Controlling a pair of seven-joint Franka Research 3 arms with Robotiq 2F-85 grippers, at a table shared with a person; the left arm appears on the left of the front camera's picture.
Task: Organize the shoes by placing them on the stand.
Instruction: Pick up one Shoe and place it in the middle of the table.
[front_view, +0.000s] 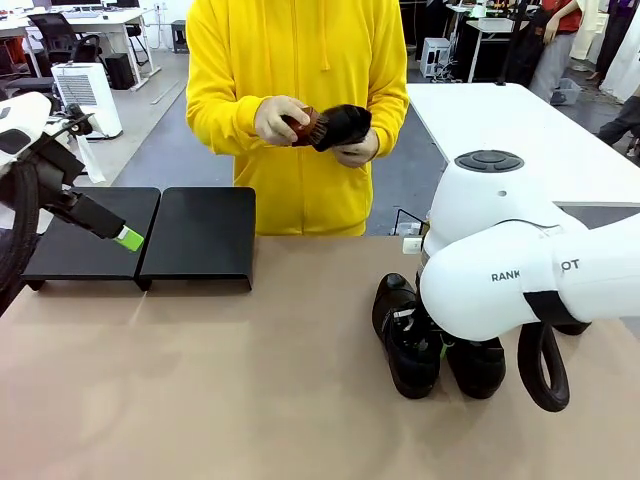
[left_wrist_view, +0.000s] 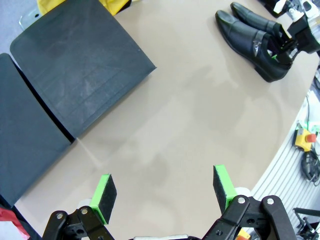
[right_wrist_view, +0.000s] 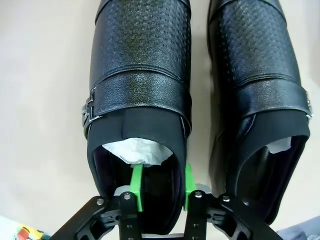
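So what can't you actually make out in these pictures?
- Front view: much of the shoes, hidden behind the right arm.
- Right wrist view: their toes, cut off by the top edge; also whether the right claw already pinches one.
- Left wrist view: part of the stand, cut off by the left edge.

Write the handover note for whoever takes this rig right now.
Left end effector: open, hovering by the stand.
Right end effector: pads astride the heel rim of one shoe; grip unconfirmed.
Its mate lies beside it on the table; a person holds a third shoe and a brush.
Done: nothing on the stand.
Left: all four shoes.
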